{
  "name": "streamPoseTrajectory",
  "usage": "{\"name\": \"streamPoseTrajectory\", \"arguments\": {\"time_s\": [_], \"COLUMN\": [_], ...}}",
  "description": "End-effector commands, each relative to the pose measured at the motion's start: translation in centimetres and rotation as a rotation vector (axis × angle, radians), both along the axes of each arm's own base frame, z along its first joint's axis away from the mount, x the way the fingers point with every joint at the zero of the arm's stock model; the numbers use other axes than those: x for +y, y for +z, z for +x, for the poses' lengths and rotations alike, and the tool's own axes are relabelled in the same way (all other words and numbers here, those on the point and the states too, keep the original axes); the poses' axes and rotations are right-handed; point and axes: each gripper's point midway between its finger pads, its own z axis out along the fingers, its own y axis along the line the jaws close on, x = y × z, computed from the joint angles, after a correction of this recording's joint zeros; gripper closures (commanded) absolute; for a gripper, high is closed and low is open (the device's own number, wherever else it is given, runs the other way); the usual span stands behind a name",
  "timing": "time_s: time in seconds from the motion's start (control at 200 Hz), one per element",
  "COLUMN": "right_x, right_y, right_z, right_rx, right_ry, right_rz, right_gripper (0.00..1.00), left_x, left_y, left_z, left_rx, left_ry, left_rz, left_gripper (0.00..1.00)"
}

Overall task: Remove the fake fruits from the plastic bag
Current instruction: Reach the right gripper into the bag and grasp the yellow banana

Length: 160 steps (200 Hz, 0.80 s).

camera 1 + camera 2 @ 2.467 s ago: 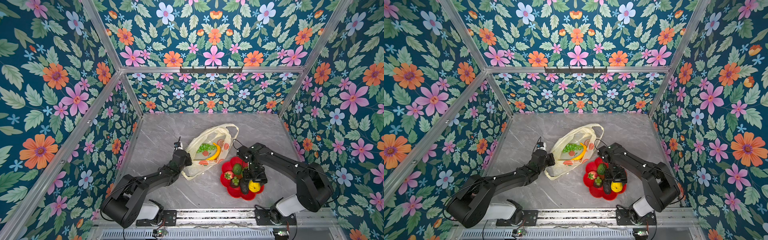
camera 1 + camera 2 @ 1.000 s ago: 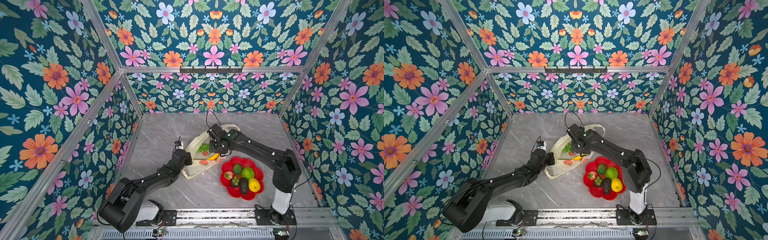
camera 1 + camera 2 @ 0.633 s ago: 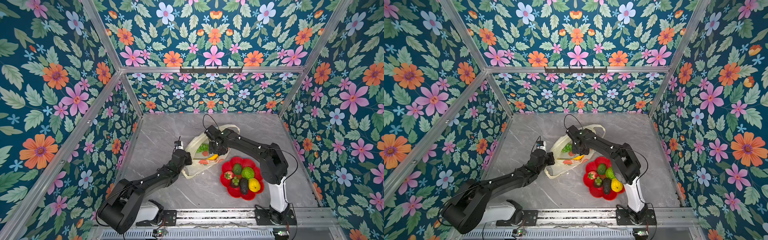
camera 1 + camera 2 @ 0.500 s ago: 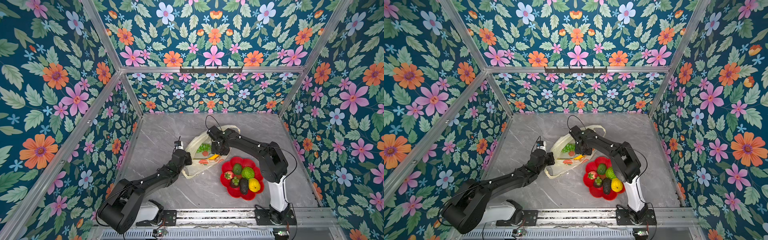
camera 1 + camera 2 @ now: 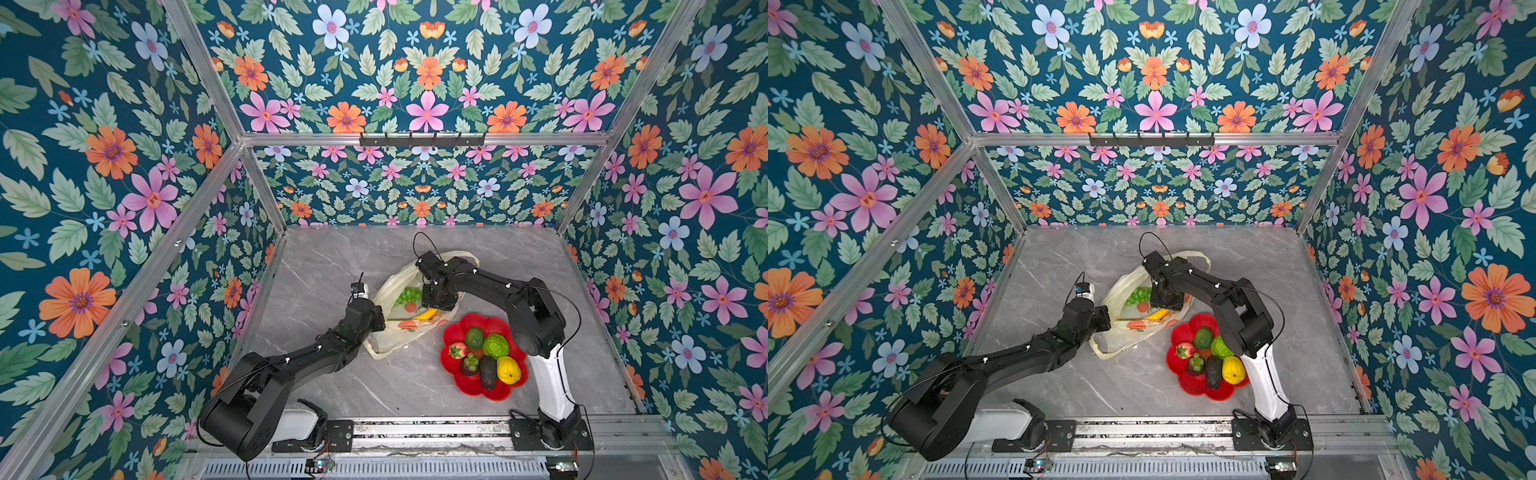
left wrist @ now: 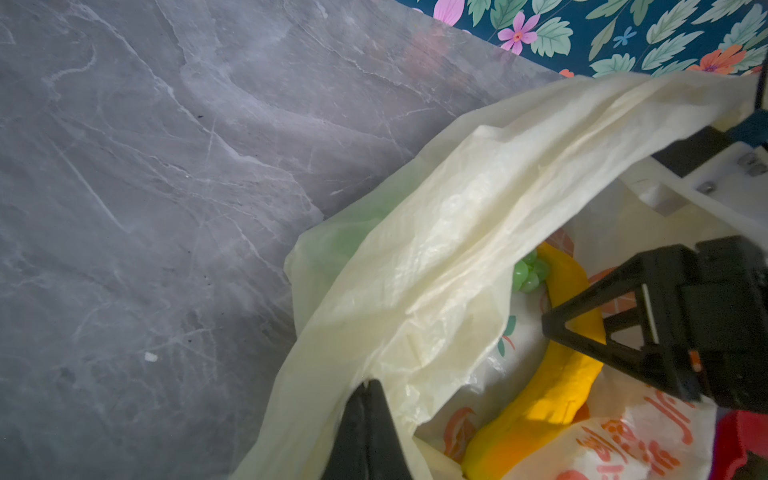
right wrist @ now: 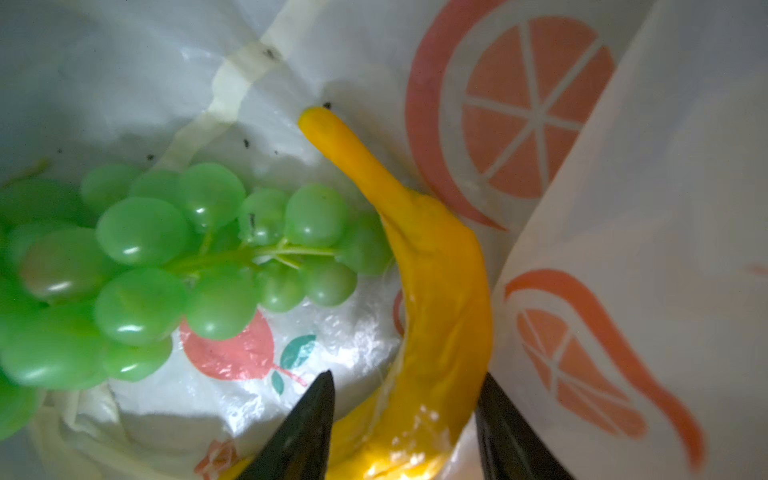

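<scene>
1. Left jaws pinch shut on the bag (image 5: pixel 388 338) rim, holding it open near the middle of the surface (image 5: pixel 332 257).
2. Right jaws stand open astride the banana (image 7: pixel 436 291) inside; close squarely mid-banana, clear of the grapes (image 7: pixel 166 257) and bag.

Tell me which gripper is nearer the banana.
Right. The right gripper is inside the plastic bag with its open jaws on either side of the banana; the left gripper is shut on the bag's rim, apart from the banana.

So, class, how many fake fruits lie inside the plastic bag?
2. The green grape bunch lies in the plastic bag; the yellow banana lies beside it, flanked by the right tool. More may be hidden under folds.
</scene>
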Motion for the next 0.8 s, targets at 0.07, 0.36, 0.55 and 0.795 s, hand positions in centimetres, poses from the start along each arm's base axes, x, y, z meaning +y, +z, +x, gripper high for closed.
{"name": "streamPoseTrajectory", "arguments": {"time_s": [0.07,0.36,0.55,0.795], "right_x": [0.6,0.8,1.0,2.0], "right_y": [-0.3,-0.6,-0.6,0.4], "right_z": [0.6,2.0,3.2,4.2], "right_rx": [0.006,0.007,0.001,-0.025], "right_ry": [0.008,0.0,-0.013,-0.01], "right_rz": [0.009,0.001,0.007,0.036], "right_gripper": [0.5,0.57,0.63,0.7], "left_x": [-0.5,-0.5,-0.5,-0.4], "left_y": [0.2,0.3,0.2,0.4], "left_z": [0.2,0.2,0.1,0.1], "left_rx": [0.001,0.0,0.003,-0.003], "left_ry": [-0.019,-0.02,-0.021,-0.017], "left_rz": [-0.012,-0.011,-0.013,-0.014], "left_gripper": [1.0,1.0,1.0,1.0]}}
